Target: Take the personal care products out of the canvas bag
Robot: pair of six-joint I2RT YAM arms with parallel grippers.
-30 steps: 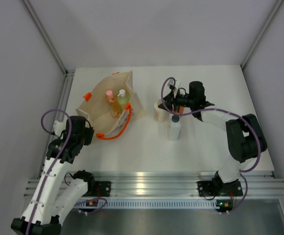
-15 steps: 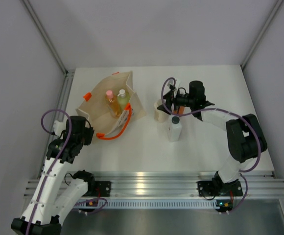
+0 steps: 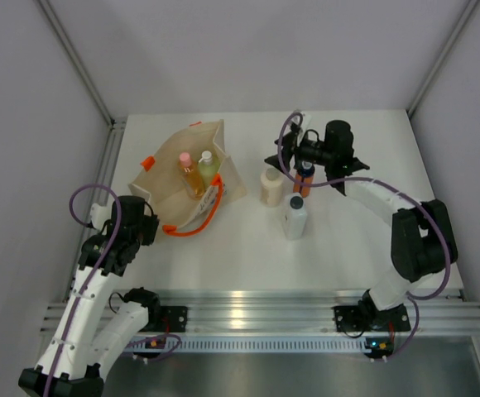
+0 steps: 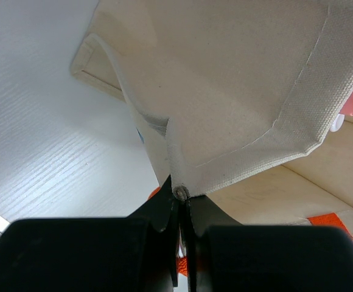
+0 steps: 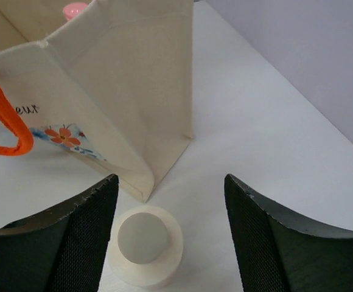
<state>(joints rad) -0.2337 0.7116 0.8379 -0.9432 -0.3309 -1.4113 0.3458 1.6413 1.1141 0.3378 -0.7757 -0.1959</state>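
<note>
A beige canvas bag (image 3: 233, 178) stands on the left half of the white surface (image 3: 348, 248), closer to the far edge than the near one, with its open mouth facing up. An orange loop handle (image 3: 197, 227) droops over the side that faces the near edge. Inside it, side by side, are a peach bottle with a pink cap (image 3: 189, 175) and a yellow-green bottle with a white cap (image 3: 208, 168), their long axes upright and caps at the top.

The left claw (image 4: 179, 210) is closed, pinching a hemmed fold of canvas at the bag's near-left corner.

Three more bottles stand upright outside the bag, near the middle of the surface. A squat cream bottle (image 3: 271, 187) stands just to the right of the bag. An orange bottle with a dark-blue top (image 3: 305, 178) is close on its right. A white bottle with a dark cap (image 3: 295, 219) stands nearer the front edge, apart from both.

The right claw (image 5: 170, 179) is spread wide, holding nothing. It hangs above the cream bottle, whose round top shows between the two fingers (image 5: 85, 237) in the wrist view.
</note>
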